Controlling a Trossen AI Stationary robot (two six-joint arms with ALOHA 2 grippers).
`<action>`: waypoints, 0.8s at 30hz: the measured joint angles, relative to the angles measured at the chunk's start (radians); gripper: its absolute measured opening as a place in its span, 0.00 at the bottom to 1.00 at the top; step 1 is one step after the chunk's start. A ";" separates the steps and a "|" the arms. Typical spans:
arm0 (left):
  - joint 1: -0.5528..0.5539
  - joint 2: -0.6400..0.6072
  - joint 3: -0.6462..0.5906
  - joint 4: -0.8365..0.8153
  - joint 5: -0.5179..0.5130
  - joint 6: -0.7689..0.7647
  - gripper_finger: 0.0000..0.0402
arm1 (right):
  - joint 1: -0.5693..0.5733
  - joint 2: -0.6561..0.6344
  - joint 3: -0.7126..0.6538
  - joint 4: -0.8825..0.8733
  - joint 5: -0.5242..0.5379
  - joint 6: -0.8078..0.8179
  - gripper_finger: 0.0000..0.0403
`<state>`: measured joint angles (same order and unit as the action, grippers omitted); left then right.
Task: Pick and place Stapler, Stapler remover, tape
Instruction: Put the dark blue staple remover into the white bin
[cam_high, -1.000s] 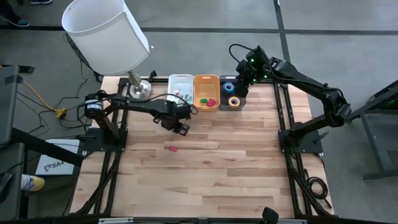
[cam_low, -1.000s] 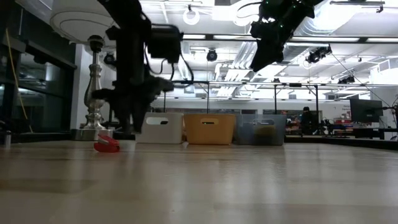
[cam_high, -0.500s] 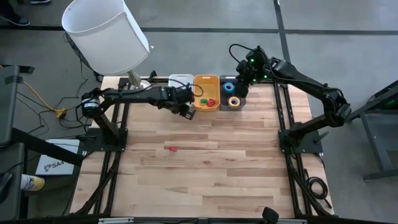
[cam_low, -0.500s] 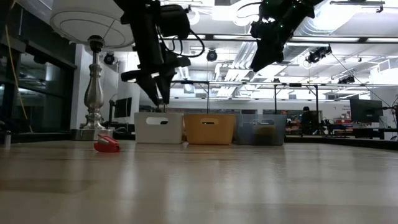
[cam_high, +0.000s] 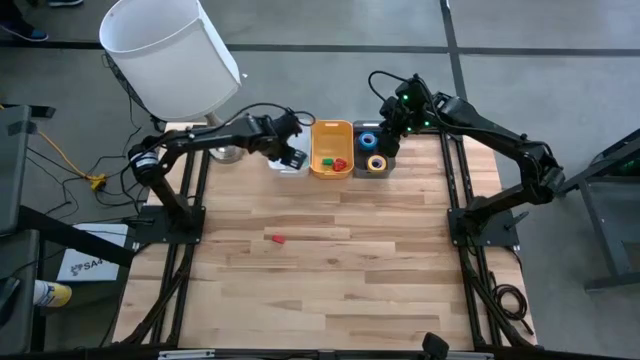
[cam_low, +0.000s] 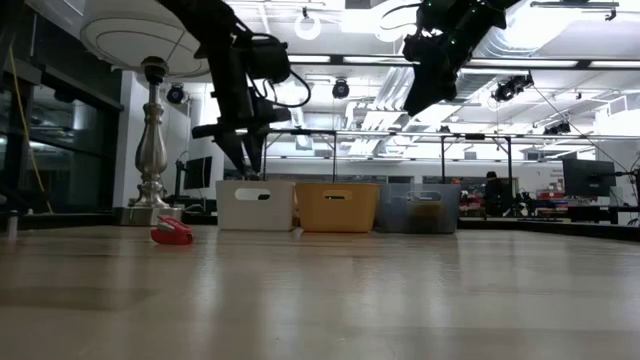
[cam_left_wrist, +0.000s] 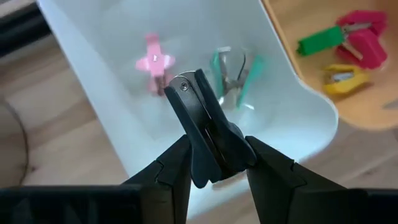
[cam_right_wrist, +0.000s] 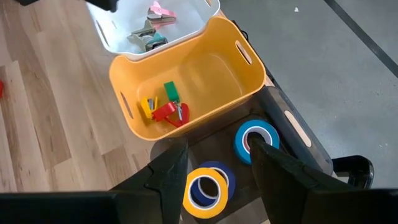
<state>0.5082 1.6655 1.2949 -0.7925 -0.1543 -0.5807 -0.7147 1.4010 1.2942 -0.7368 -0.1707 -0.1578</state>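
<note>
I have a dark staple remover (cam_left_wrist: 208, 134) pinched between my left gripper (cam_left_wrist: 211, 163)'s fingers, which are closed tight on its lower half, and it hangs over the white bin (cam_left_wrist: 292, 134). That bin already holds a pink remover (cam_left_wrist: 154, 62) and a teal one (cam_left_wrist: 235, 70). The yellow bin (cam_right_wrist: 211, 71) next door carries small staplers in green, yellow and red, and the dark bin (cam_right_wrist: 292, 134) past it has the tape rolls (cam_right_wrist: 256, 140). A red stapler (cam_high: 277, 239) lies alone out on the table (cam_high: 330, 290), well apart from the bins.

My judgement is that this is the drop step. To do it well I would keep the gripper centred over the white bin's open floor, away from the wall shared with the yellow bin, lower a little, then part the fingers. My right gripper (cam_right_wrist: 214, 163) waits above the dark bin, fingers apart and holding nothing.
</note>
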 joint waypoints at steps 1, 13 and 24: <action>0.006 0.003 0.000 0.014 0.009 0.010 0.31 | 0.000 0.000 0.000 0.000 0.000 0.000 0.41; 0.037 0.004 0.000 0.087 0.014 0.174 0.31 | -0.001 0.000 0.000 -0.001 0.019 0.000 0.41; 0.051 0.076 0.000 0.047 0.093 0.262 0.31 | -0.001 0.000 0.000 -0.001 0.019 0.003 0.41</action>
<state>0.5592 1.7413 1.2949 -0.7456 -0.0608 -0.3183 -0.7155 1.4010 1.2942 -0.7376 -0.1513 -0.1547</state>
